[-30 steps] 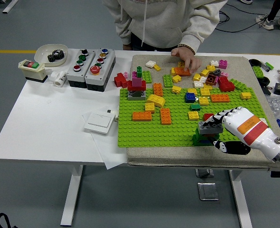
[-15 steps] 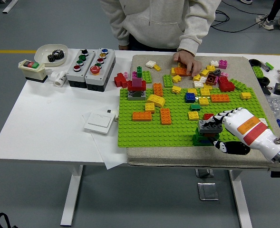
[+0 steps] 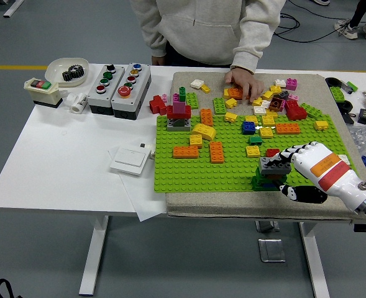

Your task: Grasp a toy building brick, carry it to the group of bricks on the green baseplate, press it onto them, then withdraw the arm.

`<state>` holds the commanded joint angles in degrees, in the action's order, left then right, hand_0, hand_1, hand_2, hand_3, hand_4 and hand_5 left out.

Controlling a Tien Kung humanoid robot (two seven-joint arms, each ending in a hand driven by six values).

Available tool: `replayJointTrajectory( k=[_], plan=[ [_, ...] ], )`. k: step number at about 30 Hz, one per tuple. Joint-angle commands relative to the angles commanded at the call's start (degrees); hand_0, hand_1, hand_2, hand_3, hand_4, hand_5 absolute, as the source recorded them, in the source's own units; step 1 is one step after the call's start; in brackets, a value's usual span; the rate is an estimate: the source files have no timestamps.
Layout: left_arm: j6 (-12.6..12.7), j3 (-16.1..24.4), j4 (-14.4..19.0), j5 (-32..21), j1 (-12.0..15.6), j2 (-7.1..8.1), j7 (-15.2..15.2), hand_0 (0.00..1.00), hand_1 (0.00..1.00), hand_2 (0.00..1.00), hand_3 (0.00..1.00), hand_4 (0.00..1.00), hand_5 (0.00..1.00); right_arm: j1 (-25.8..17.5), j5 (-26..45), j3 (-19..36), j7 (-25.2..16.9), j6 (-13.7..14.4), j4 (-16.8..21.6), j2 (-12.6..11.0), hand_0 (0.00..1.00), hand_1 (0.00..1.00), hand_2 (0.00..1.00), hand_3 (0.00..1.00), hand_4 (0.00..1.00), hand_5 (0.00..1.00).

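Head view, change since the earlier frames: the white-and-black right hand [image 3: 297, 162] has barely shifted. Its fingers stay curled over the grey toy building brick [image 3: 274, 164], which sits on top of the small stack of green and red bricks [image 3: 268, 180] at the near right edge of the bright green studded baseplate [image 3: 183, 171]. The brick has settled a shade lower and squarer on the stack, which suggests the pressing step is under way or nearly done. Whether the studs have fully seated cannot be told from this height. The release and the arm's withdrawal are not yet done.

The person's hand [image 3: 245, 82] at the far side has moved slightly nearer the baseplate and rests on the loose multicoloured bricks [image 3: 276, 102] on the beige mat [image 3: 245, 208].

Head view, surroundings:
- Orange bricks [image 3: 215, 151] and a yellow curved brick [image 3: 203, 131] stand on the baseplate, well apart from the stack.
- A red and pink brick tower [image 3: 178, 112] rises at the plate's far left corner.
- Two grey push-button boxes [image 3: 119, 81] and a white wall switch [image 3: 130, 159] lie on the white counter [image 3: 58, 155], to the left.
- Nothing lies close behind the hand, so the retreat toward the lower right looks clear.
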<state>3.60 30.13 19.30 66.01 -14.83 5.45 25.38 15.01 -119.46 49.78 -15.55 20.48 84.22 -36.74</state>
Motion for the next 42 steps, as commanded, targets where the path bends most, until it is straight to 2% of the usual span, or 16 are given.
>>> replayJointTrajectory(
  k=[31, 42],
  plan=[
    [0.2, -0.3, 0.0, -0.6, -0.1, -0.04, -0.1, 0.645, 0.709, 0.725, 0.579, 0.645, 0.641, -0.7, -0.7, -0.6, 0.7, -0.5, -0.5, 0.4, 0.357, 0.473, 0.539, 0.637, 0.659, 0.294],
    [0.2, -0.3, 0.1, -0.6, -0.2, 0.00, -0.1, 0.645, 0.709, 0.725, 0.579, 0.645, 0.641, -0.2, 0.1, 0.0, 0.2, 0.3, 0.0, 0.3, 0.359, 0.473, 0.540, 0.637, 0.663, 0.297]
  ],
)
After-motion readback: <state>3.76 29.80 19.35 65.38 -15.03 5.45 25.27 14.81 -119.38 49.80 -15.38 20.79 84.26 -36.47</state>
